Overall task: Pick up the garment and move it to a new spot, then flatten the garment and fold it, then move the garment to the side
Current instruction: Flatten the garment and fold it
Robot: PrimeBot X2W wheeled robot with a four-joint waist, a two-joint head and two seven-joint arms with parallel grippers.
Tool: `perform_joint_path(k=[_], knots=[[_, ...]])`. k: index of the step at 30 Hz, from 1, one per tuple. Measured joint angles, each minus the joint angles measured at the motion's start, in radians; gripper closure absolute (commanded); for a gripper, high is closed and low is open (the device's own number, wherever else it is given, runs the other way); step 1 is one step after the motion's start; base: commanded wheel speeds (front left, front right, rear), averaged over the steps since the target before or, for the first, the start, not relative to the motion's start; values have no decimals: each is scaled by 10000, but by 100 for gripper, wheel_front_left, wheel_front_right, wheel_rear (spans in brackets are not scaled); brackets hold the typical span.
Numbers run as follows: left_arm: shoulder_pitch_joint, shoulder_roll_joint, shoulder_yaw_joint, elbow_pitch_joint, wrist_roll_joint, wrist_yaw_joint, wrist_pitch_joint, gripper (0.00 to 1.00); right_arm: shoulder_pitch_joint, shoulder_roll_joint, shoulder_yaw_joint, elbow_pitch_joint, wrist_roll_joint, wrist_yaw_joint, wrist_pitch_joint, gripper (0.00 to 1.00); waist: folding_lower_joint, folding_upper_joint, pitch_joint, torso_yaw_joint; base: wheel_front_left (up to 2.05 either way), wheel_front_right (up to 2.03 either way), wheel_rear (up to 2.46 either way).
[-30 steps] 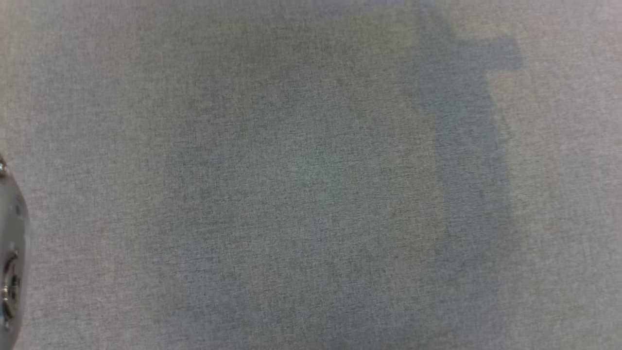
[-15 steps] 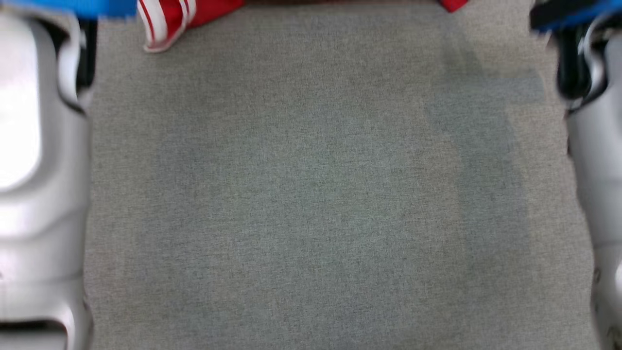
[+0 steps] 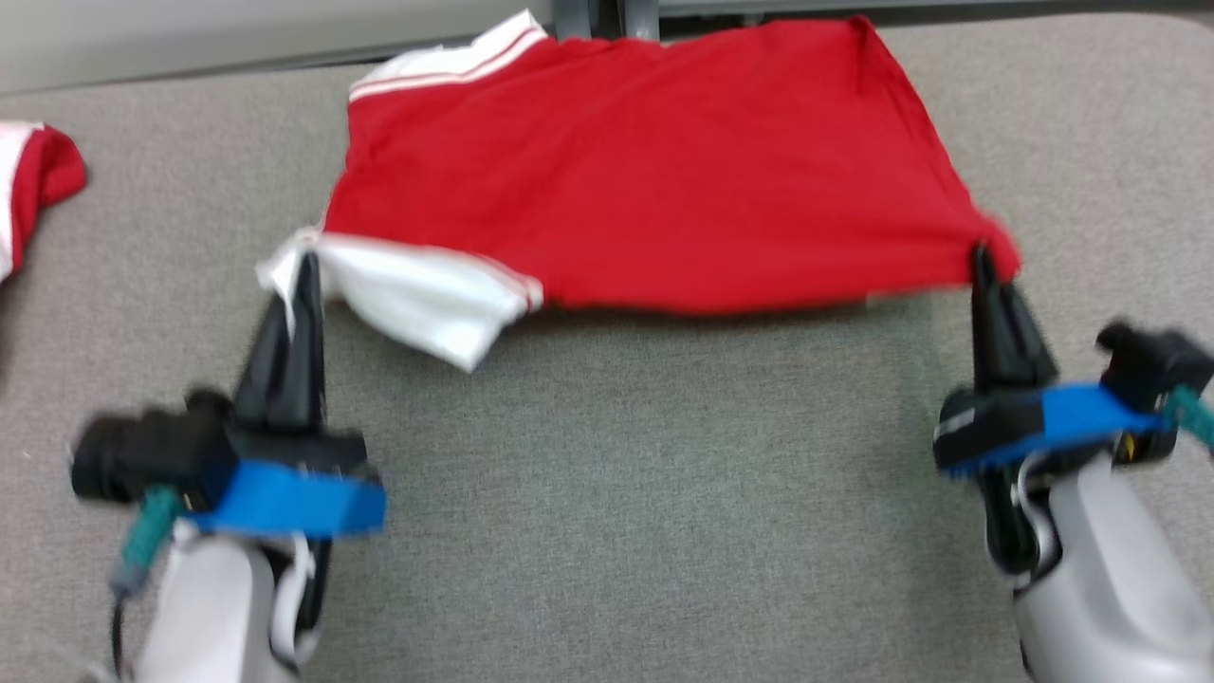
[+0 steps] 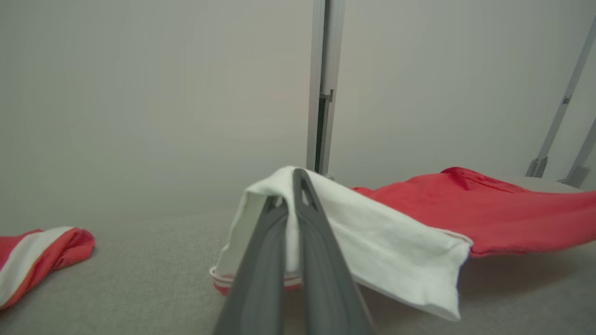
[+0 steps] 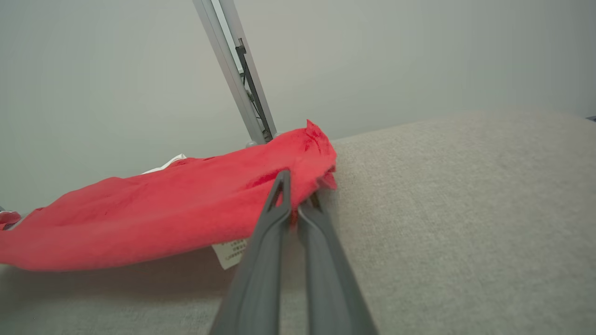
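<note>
The garment (image 3: 645,171) is a red shirt with white, red-striped sleeve trim, stretched above the grey table. My left gripper (image 3: 303,261) is shut on its white sleeve end (image 4: 372,242) at the near left corner. My right gripper (image 3: 982,256) is shut on the red near right corner (image 5: 307,181). Between the two grips the near edge hangs lifted, casting a shadow on the cloth surface. A white label (image 5: 230,253) dangles under the red fabric in the right wrist view.
The grey fabric table (image 3: 616,493) spreads in front of both arms. Another red and white piece of clothing (image 3: 33,180) lies at the left edge. Grey metal frame posts (image 3: 588,14) rise behind the table's far edge.
The head camera has tilted up from bare table to the garment and both grippers. How the arms themselves moved cannot be told apart from that shift.
</note>
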Motion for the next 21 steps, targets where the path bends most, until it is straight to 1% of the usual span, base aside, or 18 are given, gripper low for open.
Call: perform_joint_path(k=[4,9,15,21], knots=[[1808,-245,56,-318,-178,33,0,100,1381,21,21,-226,146,0,0,100,-1,0,-529,-35,0,0,0],[3546,-527,40,-497,-407,100,0,100,2823,29,-21,-324,303,0,0,100,-1,0,-1212,-8,0,0,0],[4986,-725,201,-671,-915,232,0,100,4124,36,-102,-476,313,0,0,100,-1,0,-1878,186,0,0,0],[5806,-792,173,-596,-1022,174,0,100,5252,69,-184,-748,307,0,0,100,-1,0,-2273,465,0,0,0]])
